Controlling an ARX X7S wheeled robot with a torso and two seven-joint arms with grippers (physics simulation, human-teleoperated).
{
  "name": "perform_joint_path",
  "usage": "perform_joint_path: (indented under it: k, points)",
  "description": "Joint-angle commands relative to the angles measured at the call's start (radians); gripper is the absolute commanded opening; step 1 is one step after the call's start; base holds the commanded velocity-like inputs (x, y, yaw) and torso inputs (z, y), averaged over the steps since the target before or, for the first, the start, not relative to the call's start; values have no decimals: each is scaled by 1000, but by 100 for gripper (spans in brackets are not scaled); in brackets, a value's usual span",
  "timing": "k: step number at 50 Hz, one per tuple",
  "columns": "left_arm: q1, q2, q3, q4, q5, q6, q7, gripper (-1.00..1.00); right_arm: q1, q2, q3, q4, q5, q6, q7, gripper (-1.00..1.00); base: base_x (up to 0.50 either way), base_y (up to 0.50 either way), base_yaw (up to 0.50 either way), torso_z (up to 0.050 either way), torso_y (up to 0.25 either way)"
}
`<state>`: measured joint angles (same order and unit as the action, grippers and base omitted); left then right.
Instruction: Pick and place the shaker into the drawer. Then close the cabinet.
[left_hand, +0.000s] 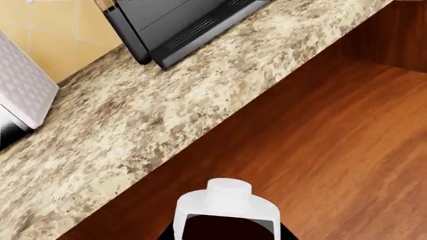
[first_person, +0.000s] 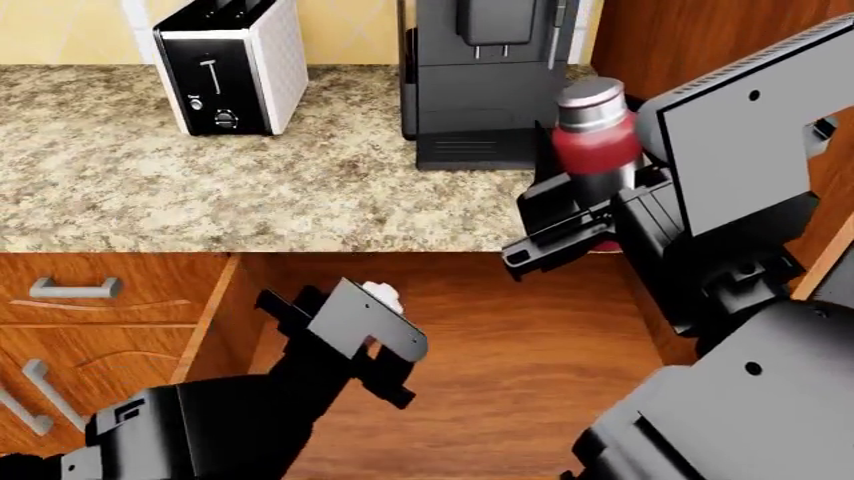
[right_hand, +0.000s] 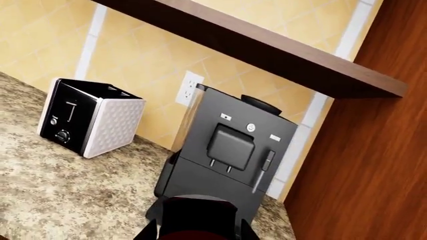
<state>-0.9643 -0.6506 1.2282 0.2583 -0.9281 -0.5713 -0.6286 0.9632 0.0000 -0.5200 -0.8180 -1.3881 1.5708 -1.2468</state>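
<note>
Holding the shaker (first_person: 595, 135) upright at the right of the head view, the right gripper (first_person: 577, 225) has its dark fingers pinched around the red body just below the silver cap. The shaker's long axis stands vertical, and it hangs over the front edge of the granite counter (first_person: 200, 180), in front of the black coffee machine (first_person: 487, 70).

What the coming move turns on is that the open drawer (first_person: 521, 350) lies directly below and toward the bottom of that frame from the shaker, its plain wood floor bare. By my judgement a short travel toward the robot and a descent would bring the shaker onto that floor, its axis kept vertical.

The left gripper (first_person: 380, 340) hangs low over the drawer's left part, lower centre of the head view, holding a small white-capped shaker. It is the nearer one to the drawer front for the later closing of the cabinet (first_person: 80, 320). A toaster (first_person: 234, 65) stands at upper left.
</note>
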Motion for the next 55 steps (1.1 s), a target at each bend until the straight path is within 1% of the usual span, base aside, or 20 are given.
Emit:
perform_joint_path:
  k: [1, 7, 13, 19, 20, 25, 27, 30, 34, 37, 38, 42, 46, 51, 55]
  points:
    - [38, 86, 53, -164, 43, 20, 72, -100, 13, 0, 2, 14, -200, 0, -200, -100, 0, 0, 0, 0, 0]
    - [57, 121, 77, -198, 61, 25, 87, -100, 18, 0, 4, 23, -318, 0, -315, -100, 0, 0, 0, 0, 0]
    - [71, 167, 98, -279, 85, 36, 114, -100, 18, 0, -8, 26, -343, 0, -323, -100, 0, 0, 0, 0, 0]
    - [78, 171, 93, -301, 81, 37, 111, -100, 24, 0, -9, 30, -343, 0, -323, -100, 0, 0, 0, 0, 0]
    - [77, 165, 85, -290, 72, 33, 101, 100, 27, 0, -9, 32, -342, 0, -323, -100, 0, 0, 0, 0, 0]
    - [48, 96, 22, -140, 9, 21, 41, 100, 41, 0, -20, 49, -331, 0, -324, -100, 0, 0, 0, 0, 0]
    - [17, 44, 28, -21, 56, 11, -7, 100, 34, 0, -36, 58, -307, 0, -324, -100, 0, 0, 0, 0, 0]
    - [-15, -39, 9, 170, 56, -6, -68, 100, 32, 0, -54, 82, -278, 0, -324, -100, 0, 0, 0, 0, 3]
    - [-54, -135, -49, 355, 0, -13, -128, 100, 46, 0, -75, 126, -247, -1, -324, -100, 0, 0, 0, 0, 0]
    - [-76, -210, -98, 463, -57, -4, -162, 100, 27, 1, -56, 149, -203, -59, -324, -100, 0, 0, 0, 0, 0]
    - [-82, -240, -117, 497, -78, 4, -178, 100, 50, 67, -102, 151, -160, -4, -324, -100, 0, 0, 0, 0, 0]
    - [-104, -345, -179, 595, -144, 37, -215, 100, 50, 235, -114, 153, -5, 0, -324, -100, 0, 0, 0, 0, 0]
    - [-108, -422, -214, 639, -164, 66, -236, 100, 92, 368, -125, 177, 125, 0, -324, -100, 0, 0, 0, 0, 0]
    - [-97, -492, -238, 666, -176, 102, -253, 100, 175, 472, -192, 213, 251, 0, -324, -100, 0, 0, 0, 0, 0]
    - [-103, -534, -257, 681, -192, 118, -257, 100, 232, 509, -257, 233, 346, 0, -324, -100, 0, 0, 0, 0, 0]
